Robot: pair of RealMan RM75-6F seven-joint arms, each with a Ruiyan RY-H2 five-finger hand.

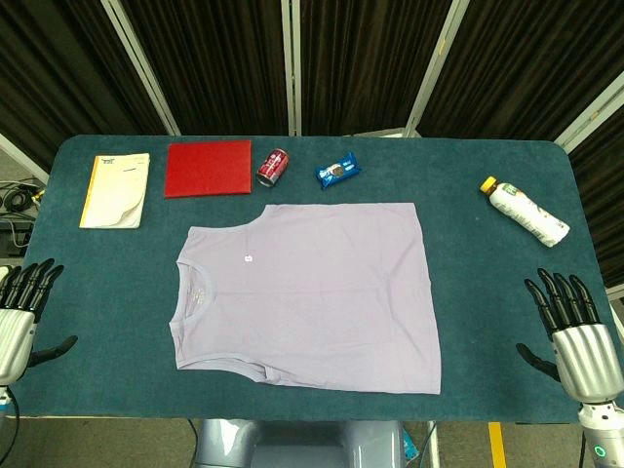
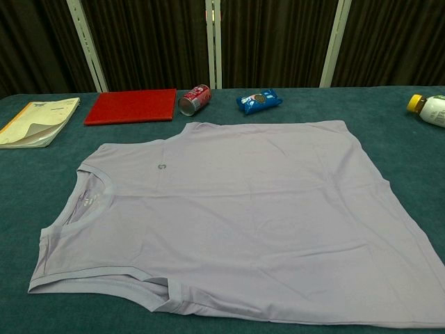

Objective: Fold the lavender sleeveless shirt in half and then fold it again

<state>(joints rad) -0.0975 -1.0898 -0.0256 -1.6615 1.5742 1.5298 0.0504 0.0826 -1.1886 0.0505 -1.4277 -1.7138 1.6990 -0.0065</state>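
Observation:
The lavender sleeveless shirt (image 1: 307, 292) lies spread flat in the middle of the teal table (image 1: 487, 292), its neckline to the left and its hem to the right. In the chest view the shirt (image 2: 236, 216) fills most of the frame, with a small fold at its near armhole. My left hand (image 1: 21, 312) hovers at the table's left edge, fingers apart and holding nothing. At the right edge, my right hand (image 1: 570, 327) is likewise spread and empty. Both hands are well clear of the shirt; neither shows in the chest view.
Along the far side lie a yellow notepad (image 1: 115, 190), a red book (image 1: 209, 169), a tipped red can (image 1: 272, 166) and a blue snack pack (image 1: 336, 171). A white bottle with a yellow cap (image 1: 525, 211) lies at the far right.

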